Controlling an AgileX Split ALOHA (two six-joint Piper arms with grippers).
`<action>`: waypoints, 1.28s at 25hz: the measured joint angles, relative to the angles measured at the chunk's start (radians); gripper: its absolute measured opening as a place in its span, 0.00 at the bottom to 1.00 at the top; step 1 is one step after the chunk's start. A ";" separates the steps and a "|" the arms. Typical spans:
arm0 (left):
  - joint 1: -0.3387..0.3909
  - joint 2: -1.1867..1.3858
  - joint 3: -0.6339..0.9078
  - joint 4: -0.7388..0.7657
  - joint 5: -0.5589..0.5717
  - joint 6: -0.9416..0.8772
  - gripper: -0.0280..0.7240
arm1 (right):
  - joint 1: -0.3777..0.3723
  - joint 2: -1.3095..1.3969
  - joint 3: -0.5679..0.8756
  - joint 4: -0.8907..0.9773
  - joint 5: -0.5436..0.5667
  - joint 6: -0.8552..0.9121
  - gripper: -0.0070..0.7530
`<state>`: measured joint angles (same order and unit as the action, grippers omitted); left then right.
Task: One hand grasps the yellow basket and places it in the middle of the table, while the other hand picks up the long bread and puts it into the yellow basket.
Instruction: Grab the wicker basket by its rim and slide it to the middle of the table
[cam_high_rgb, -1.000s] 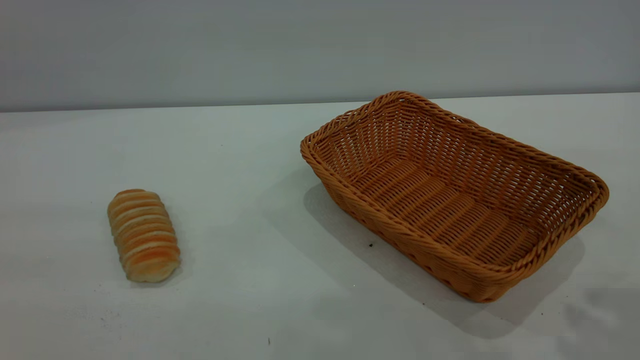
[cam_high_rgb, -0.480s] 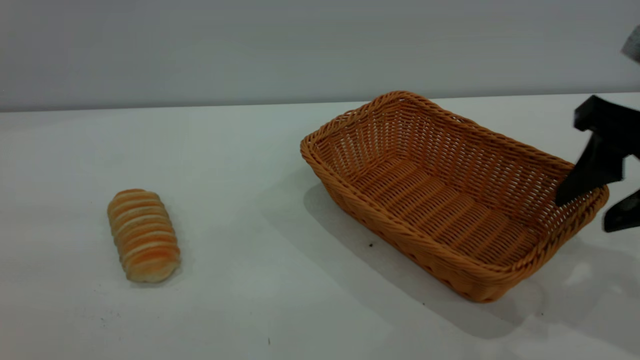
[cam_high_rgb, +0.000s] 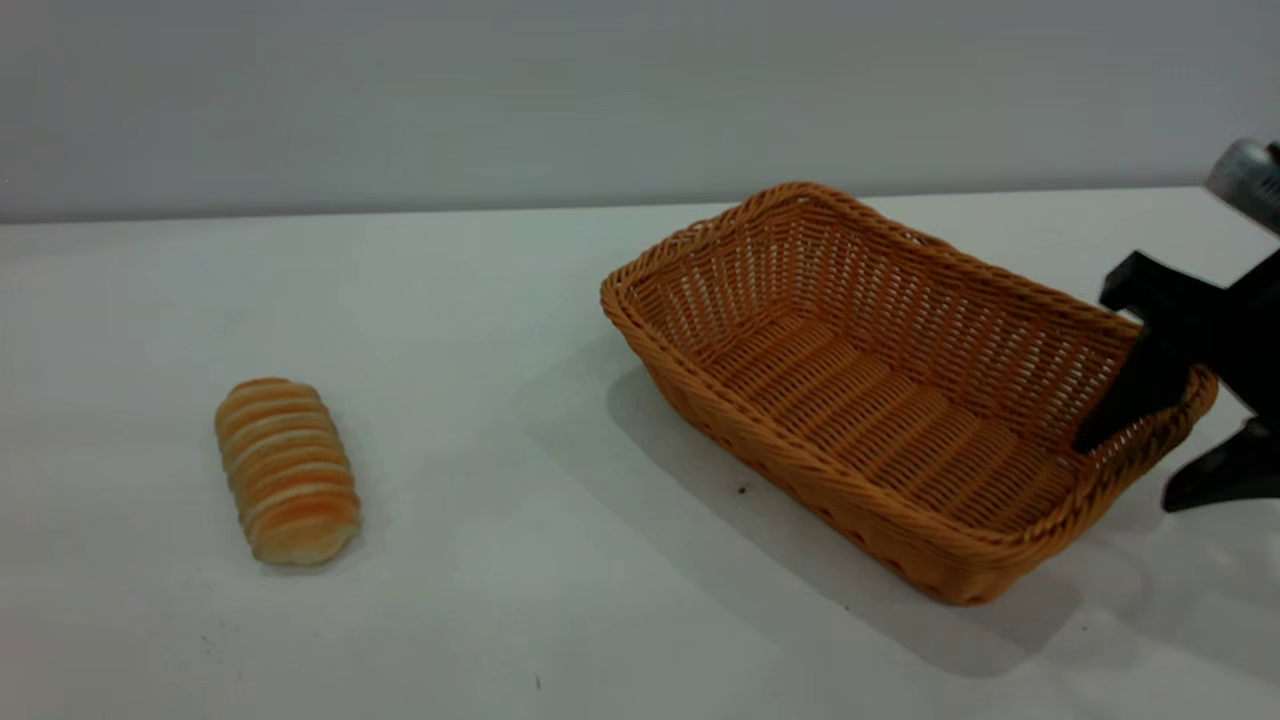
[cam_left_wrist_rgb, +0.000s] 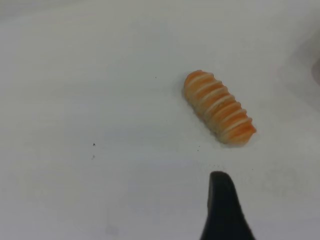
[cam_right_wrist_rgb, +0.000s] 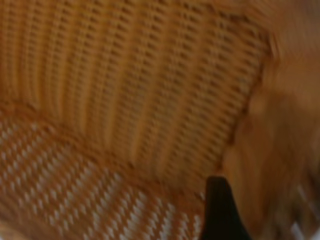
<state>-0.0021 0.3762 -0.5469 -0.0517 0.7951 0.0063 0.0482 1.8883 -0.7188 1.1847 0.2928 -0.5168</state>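
Exterior view: my right gripper (cam_high_rgb: 1150, 462) straddles the yellow basket (cam_high_rgb: 880, 400) at its end rim, jaws spread, one finger inside, ready to clamp. Long bread (cam_high_rgb: 288, 470) lies well apart; left gripper's (cam_left_wrist_rgb: 225, 210) spread indiscernible.

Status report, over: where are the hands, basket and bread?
Right hand open, straddling yellow basket right rim. Left hand above table near long bread. Nothing in the way.

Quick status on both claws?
Right claw: open, straddling the yellow basket's end wall.
Left claw: cannot be told, near the long bread.
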 joint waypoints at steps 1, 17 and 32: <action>0.000 0.000 0.000 0.000 0.000 0.000 0.72 | 0.000 0.027 -0.029 0.016 0.005 -0.013 0.71; 0.000 0.000 0.000 0.000 0.012 0.000 0.72 | 0.000 0.219 -0.191 0.093 0.054 -0.095 0.35; 0.000 0.000 0.000 0.000 0.012 0.000 0.72 | 0.159 0.327 -0.675 -0.660 0.405 0.354 0.35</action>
<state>-0.0021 0.3762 -0.5469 -0.0520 0.8066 0.0063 0.2068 2.2154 -1.3933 0.5248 0.6981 -0.1632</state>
